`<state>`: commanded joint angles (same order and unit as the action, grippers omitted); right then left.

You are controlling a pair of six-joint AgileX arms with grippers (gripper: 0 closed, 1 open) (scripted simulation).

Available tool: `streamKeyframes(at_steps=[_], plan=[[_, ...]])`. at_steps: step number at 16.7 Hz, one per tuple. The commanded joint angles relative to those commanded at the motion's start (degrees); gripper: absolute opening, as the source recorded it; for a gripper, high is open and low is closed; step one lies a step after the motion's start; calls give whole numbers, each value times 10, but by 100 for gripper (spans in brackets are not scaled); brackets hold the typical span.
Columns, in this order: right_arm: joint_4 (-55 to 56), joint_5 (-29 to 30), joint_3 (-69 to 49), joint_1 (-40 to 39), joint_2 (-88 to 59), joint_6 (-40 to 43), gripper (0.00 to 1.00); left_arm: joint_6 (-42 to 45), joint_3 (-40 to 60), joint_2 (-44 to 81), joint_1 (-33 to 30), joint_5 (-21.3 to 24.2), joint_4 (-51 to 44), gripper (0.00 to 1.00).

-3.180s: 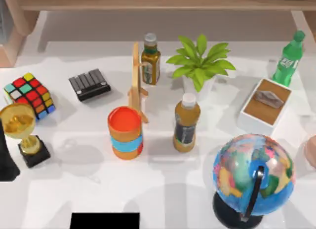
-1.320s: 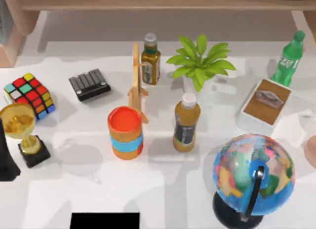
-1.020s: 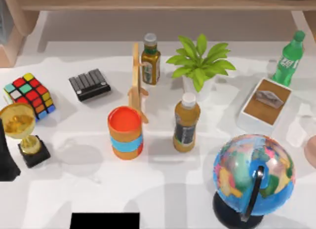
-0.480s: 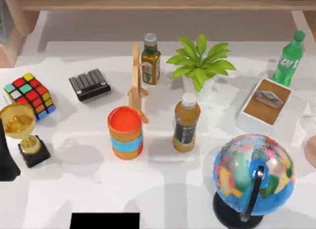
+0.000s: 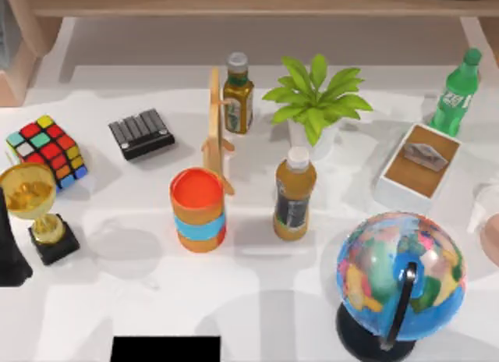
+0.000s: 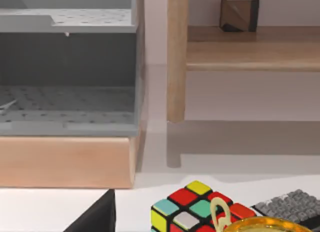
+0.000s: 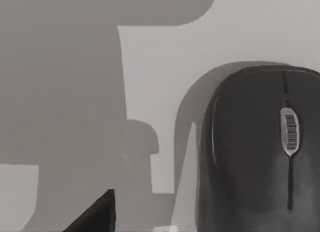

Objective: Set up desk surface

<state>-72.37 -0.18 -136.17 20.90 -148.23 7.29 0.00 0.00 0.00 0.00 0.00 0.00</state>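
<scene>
Across the top view's middle you had the white desk (image 5: 257,299) crowded with a globe (image 5: 401,272), an orange cup (image 5: 198,208) and a juice bottle (image 5: 295,193), probably staged for arranging. Your right wrist view looked down on a black mouse (image 7: 260,152); I could not tell either hand's grip state.

**How our cameras look at the scene**

Our top camera looks down from above on the desk surface (image 5: 257,299). Our left wrist camera looks low and level, close to the colour cube (image 6: 192,212), which the top view shares (image 5: 47,150). Our right wrist camera looks down closely on a dark mouse (image 7: 257,152).
</scene>
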Motion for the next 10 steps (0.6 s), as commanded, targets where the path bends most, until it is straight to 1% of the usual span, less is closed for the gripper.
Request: streamKeyframes(at_steps=[6, 10], plan=[[14, 0, 6, -1, -7, -1, 100, 0, 0, 0, 0, 0, 0, 100], [14, 0, 6, -1, -7, -1, 70, 0, 0, 0, 0, 0, 0, 100]])
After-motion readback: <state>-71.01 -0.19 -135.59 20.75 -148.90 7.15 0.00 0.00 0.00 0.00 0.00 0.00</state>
